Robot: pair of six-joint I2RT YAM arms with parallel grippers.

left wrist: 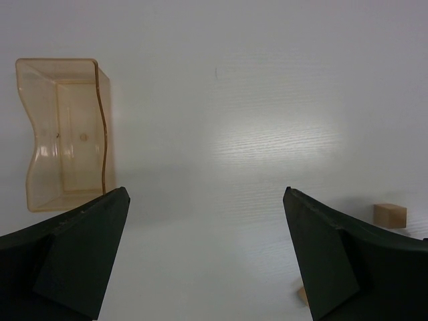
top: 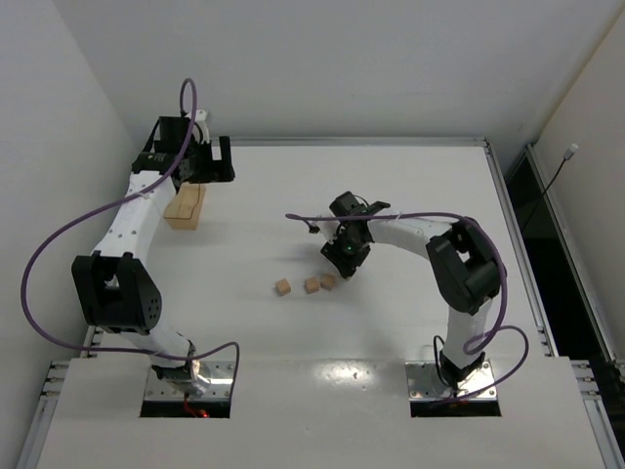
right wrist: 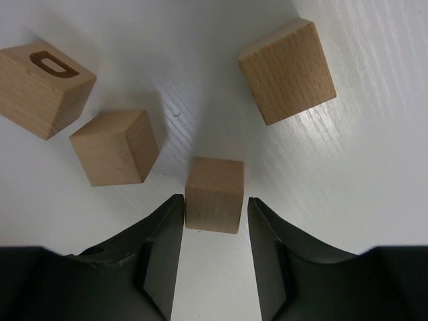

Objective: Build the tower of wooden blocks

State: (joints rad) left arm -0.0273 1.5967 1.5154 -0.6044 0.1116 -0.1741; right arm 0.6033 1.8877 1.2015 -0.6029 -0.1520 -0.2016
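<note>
Black fingers (right wrist: 160, 254) of the right gripper (right wrist: 215, 202) flank one small plain light-tan wooden cube (right wrist: 214, 190). The jaws are narrow and close beside its sides, but whether they press it I cannot tell. Three more cubes lie singly on the white table (right wrist: 374, 167): a lettered cube (right wrist: 43, 87), a plain cube (right wrist: 114, 147) just beside it, and a third cube (right wrist: 287, 70) apart. Well away, the left gripper (left wrist: 206, 194) hangs with jaws wide near a translucent amber rectangular tray (left wrist: 63, 134).
</note>
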